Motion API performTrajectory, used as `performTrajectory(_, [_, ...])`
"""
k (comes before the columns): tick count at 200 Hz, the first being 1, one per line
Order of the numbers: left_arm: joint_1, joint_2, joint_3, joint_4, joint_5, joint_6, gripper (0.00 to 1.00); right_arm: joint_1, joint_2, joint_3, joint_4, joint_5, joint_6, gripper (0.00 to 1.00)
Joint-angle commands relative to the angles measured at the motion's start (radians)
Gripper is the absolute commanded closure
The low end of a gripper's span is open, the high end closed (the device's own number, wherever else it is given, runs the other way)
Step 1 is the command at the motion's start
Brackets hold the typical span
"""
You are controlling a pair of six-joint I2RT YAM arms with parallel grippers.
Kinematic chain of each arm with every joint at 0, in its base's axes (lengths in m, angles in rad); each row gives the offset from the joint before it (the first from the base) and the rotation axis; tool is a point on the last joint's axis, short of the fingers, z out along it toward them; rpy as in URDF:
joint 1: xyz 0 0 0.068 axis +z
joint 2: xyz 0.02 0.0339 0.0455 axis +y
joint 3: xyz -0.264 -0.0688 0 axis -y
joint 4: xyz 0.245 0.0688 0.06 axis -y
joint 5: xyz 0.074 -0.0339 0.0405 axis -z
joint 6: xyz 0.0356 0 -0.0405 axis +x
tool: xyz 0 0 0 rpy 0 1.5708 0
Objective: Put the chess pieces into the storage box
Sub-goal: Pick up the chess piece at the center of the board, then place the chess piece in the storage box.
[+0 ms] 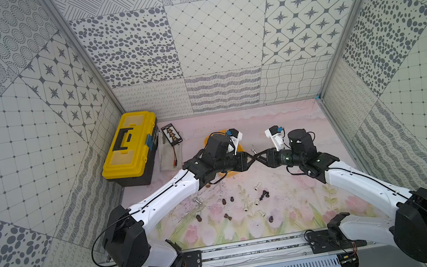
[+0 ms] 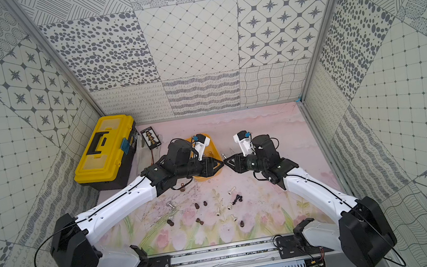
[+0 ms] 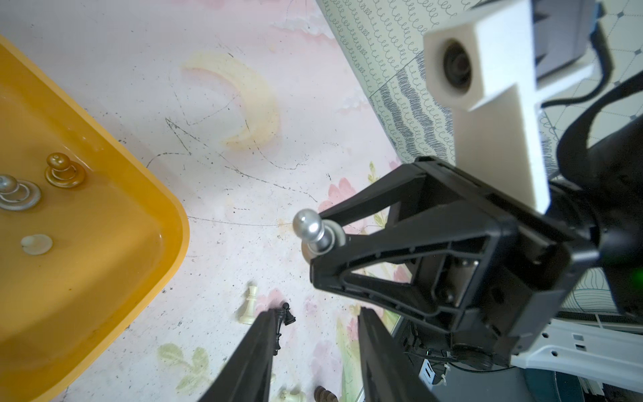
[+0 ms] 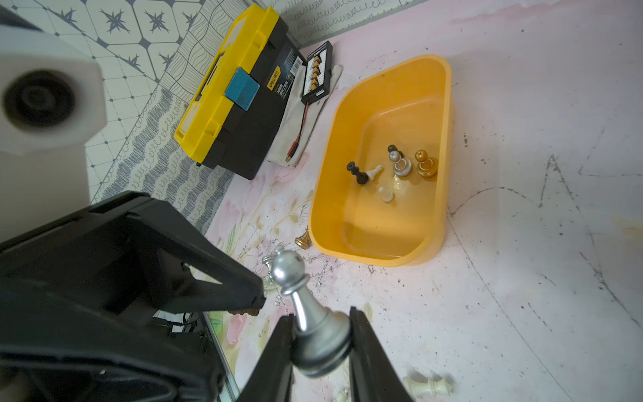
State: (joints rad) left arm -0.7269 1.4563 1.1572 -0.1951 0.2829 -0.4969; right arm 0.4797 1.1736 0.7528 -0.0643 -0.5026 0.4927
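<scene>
chess pieces (image 1: 223, 201) lie scattered toward the front edge of the table (image 1: 319, 114) in both top views. a yellow toolbox (image 1: 127, 147) sits in the back left corner, and the left gripper (image 1: 251, 160) and right gripper (image 1: 259, 158) point at each other, nearly tip to tip, over the middle. the storage box (image 1: 231, 174) shows partly under the left arm. left wrist view: the left claw is released, jaws apart with nothing between, and the right claw grasps a silver pawn (image 3: 315, 231) by its base, near the box's rounded corner. right wrist view: the pawn stands out from the clenched jaws, and six pieces rest inside the box.
</scene>
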Motion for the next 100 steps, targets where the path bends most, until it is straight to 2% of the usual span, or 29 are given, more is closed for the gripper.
performTrajectory(1, [-0.005,-0.014,0.004,0.029,-0.037,-0.009,0.56,0.017,-0.041,-0.018,0.049,-0.009,-0.002,0.85])
performTrajectory(46, [-0.005,-0.014,0.008,0.049,-0.020,-0.007,0.57,0.038,-0.034,-0.025,0.054,-0.020,-0.008,0.85])
performTrajectory(100, [-0.004,-0.006,0.022,0.025,-0.050,0.003,0.65,0.063,-0.032,-0.026,0.063,-0.012,-0.023,0.85])
